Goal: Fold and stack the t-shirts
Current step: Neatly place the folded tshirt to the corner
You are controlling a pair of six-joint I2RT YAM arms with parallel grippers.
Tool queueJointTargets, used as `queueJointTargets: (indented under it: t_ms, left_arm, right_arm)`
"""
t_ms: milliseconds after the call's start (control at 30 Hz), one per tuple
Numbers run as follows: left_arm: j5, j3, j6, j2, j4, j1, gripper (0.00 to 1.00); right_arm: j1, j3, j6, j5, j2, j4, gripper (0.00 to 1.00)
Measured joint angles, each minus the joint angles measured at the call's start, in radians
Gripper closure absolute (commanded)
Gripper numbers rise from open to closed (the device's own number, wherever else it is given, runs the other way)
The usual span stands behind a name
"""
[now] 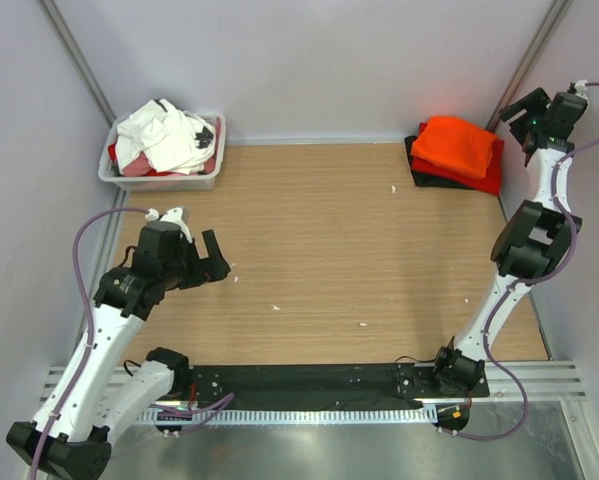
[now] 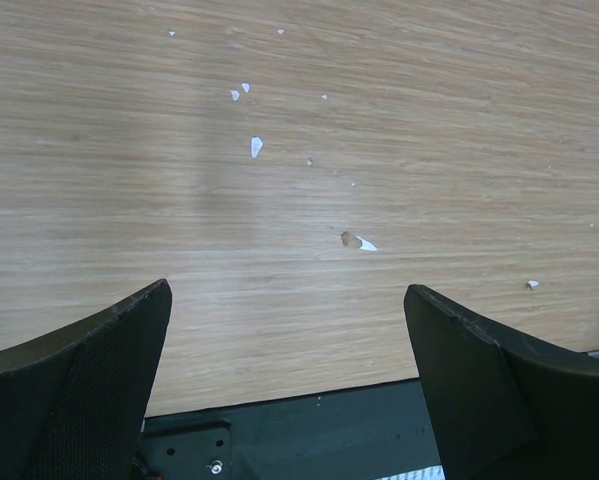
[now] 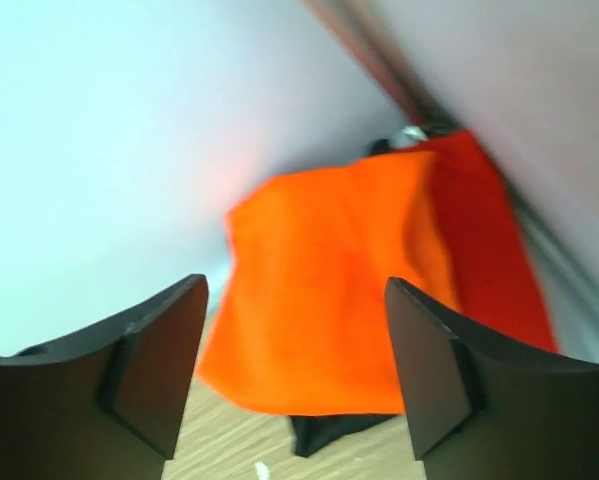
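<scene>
1. Top view: the orange t-shirt (image 1: 457, 143) is lying folded on the red t-shirt (image 1: 489, 172) and the black t-shirt (image 1: 419, 168) at the far right corner of the bench (image 1: 329, 230). The right jaws are hovering just beside this stack, spread and grasping nothing. White t-shirts (image 1: 164, 135) are sitting crumpled in the tub (image 1: 159, 181) at the far left corner.
2. Left wrist view: the left jaws are standing released over bare bench dotted with white scraps (image 2: 256, 147), with no shirt near them.
3. Right wrist view: the orange t-shirt (image 3: 329, 280) is showing beyond the parted right jaws, not between them.

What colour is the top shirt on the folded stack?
The top shirt is bright orange; top external view.
</scene>
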Motion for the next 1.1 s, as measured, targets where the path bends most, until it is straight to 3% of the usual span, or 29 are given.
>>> queueJointTargets:
  t_ms: [67, 200, 367, 600, 800, 1000, 1100]
  left_arm:
    - [0.0, 0.0, 0.0, -0.005, 0.0, 0.002, 0.0]
    - [0.0, 0.0, 0.0, -0.008, 0.0, 0.008, 0.0]
    - [0.0, -0.001, 0.0, -0.011, 0.001, 0.016, 0.0]
    - [0.0, -0.002, 0.0, -0.015, 0.001, 0.018, 0.0]
    - [0.0, -0.002, 0.0, -0.015, 0.001, 0.021, 0.0]
    - [0.0, -0.002, 0.0, -0.015, 0.001, 0.027, 0.01]
    - [0.0, -0.002, 0.0, -0.015, 0.001, 0.028, 0.0]
  right_arm:
    - [-0.001, -0.021, 0.053, -0.076, -0.005, 0.061, 0.36]
    - [0.027, -0.012, 0.146, -0.201, 0.039, 0.135, 0.41]
    - [0.103, 0.124, 0.2, -0.263, 0.198, 0.139, 0.41]
    - [0.204, 0.122, 0.333, -0.352, 0.337, 0.233, 0.44]
    - [0.18, 0.09, 0.471, -0.43, 0.425, 0.408, 0.51]
    - [0.142, 0.074, 0.548, -0.474, 0.481, 0.503, 0.52]
    - [0.137, 0.131, 0.565, -0.499, 0.51, 0.492, 0.46]
